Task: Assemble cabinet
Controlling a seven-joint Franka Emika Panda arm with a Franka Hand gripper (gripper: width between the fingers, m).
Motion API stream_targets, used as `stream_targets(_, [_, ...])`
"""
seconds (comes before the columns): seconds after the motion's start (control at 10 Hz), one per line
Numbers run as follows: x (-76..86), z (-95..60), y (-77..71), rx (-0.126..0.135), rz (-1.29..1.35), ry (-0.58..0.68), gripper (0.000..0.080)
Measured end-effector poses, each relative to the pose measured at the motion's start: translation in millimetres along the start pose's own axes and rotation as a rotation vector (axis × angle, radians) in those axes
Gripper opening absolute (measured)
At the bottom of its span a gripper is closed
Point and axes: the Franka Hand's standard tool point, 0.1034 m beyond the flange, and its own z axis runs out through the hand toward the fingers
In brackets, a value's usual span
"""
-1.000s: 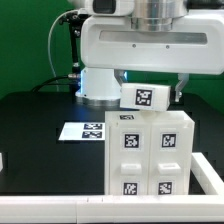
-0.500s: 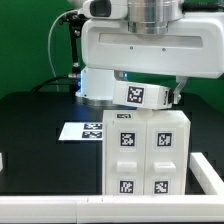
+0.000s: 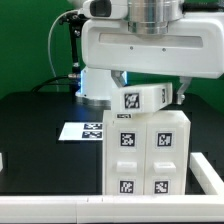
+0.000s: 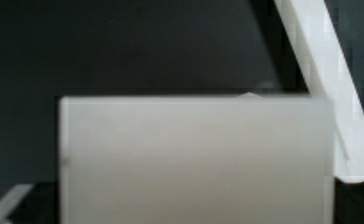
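The cabinet (image 3: 146,152) stands upright on the black desk (image 3: 40,140), toward the exterior view's right, its tagged doors facing the camera and looking closed up. Right above it, a small white tagged block (image 3: 140,98) sits tilted at the cabinet's top edge, under the arm's wrist. The fingers (image 3: 148,88) flank that block, but whether they pinch it or stand spread off it, I cannot tell. Behind, the marker board (image 3: 85,130) lies flat. My read: the body is built, and the top piece is not yet seated level.
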Motion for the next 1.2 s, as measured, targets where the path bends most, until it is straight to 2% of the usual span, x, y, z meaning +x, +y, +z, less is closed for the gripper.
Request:
stream_targets(0.1, [0.8, -1.3, 0.8, 0.001, 0.001, 0.001, 0.0765])
stream_targets(0.2, [3.7, -11.9, 5.3, 0.003, 0.005, -0.012, 0.0789])
stream_targets(0.4, [16.4, -22.9, 14.3, 0.01, 0.011, -0.006, 0.0797])
stream_targets(0.6, [23.8, -24.3, 12.3, 0.019, 0.006, 0.033, 0.0796])
stream_targets(0.8, [24.1, -24.2, 12.7, 0.019, 0.007, 0.033, 0.0796])
stream_targets(0.9, [26.9, -25.2, 8.9, 0.028, 0.058, 0.063, 0.0796])
stream_targets(1.0, [25.1, -24.4, -0.5, 0.05, 0.122, 0.128, 0.0796])
stream_targets(1.1, [18.7, -21.2, -4.0, 0.064, 0.161, 0.154, 0.0796])
stream_targets(1.2, [15.0, -18.4, -6.9, 0.065, 0.162, 0.164, 0.0796])
